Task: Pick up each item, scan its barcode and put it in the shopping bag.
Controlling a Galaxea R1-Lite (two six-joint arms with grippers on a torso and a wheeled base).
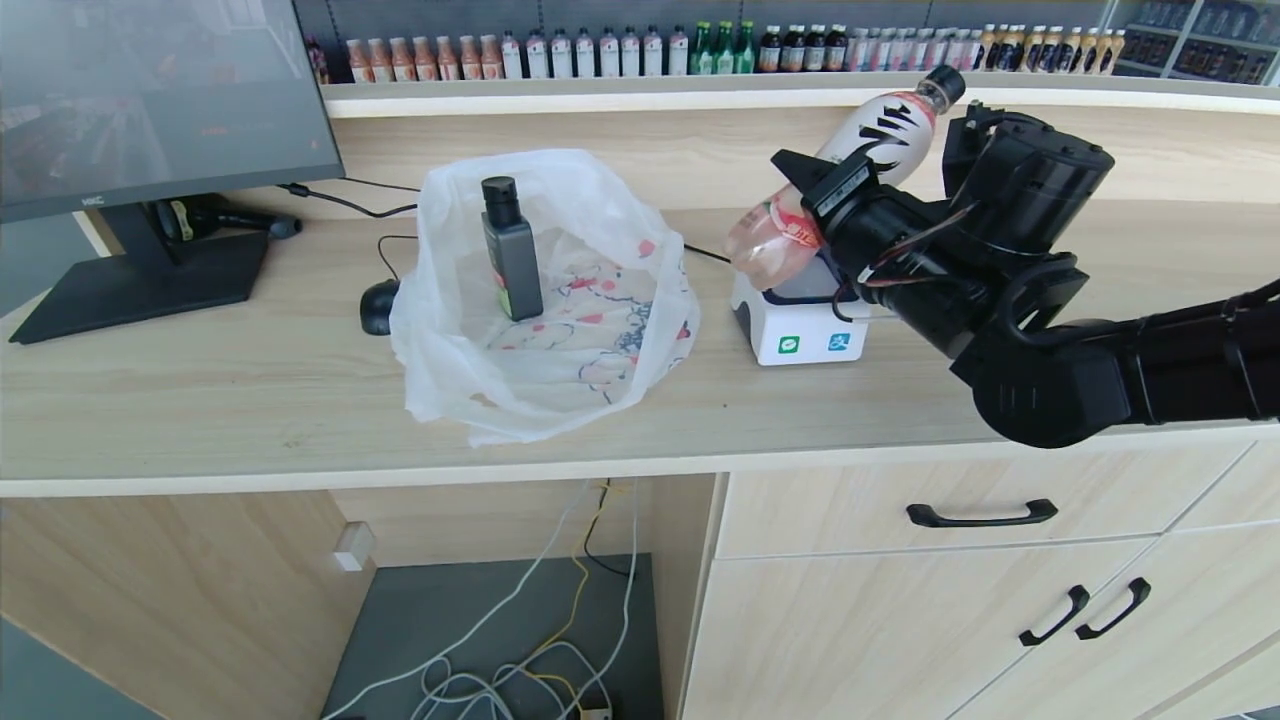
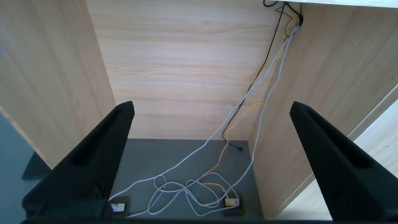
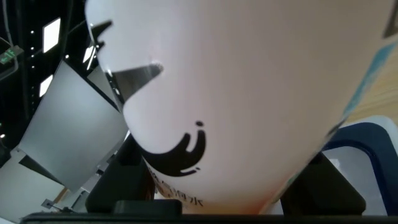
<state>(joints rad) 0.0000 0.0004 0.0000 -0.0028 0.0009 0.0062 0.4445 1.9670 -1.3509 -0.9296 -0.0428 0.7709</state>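
Observation:
My right gripper (image 1: 815, 195) is shut on a pink drink bottle (image 1: 860, 170) with a white-and-black label, held tilted with its dark cap up and its base just over the white barcode scanner (image 1: 800, 335). The bottle's label (image 3: 249, 106) is pressed close to the right wrist camera. A white plastic shopping bag (image 1: 540, 290) stands open on the counter to the scanner's left, with a dark grey bottle (image 1: 511, 250) upright inside. My left gripper (image 2: 211, 162) hangs open below the counter, its fingers (image 2: 87, 168) wide apart over loose cables on the floor.
A monitor (image 1: 150, 100) on its stand is at the counter's left, with a handheld scanner (image 1: 220, 220) behind it and a black mouse (image 1: 378, 305) beside the bag. Drawers with black handles (image 1: 980, 515) sit under the counter. A shelf of bottles (image 1: 700, 50) lines the back.

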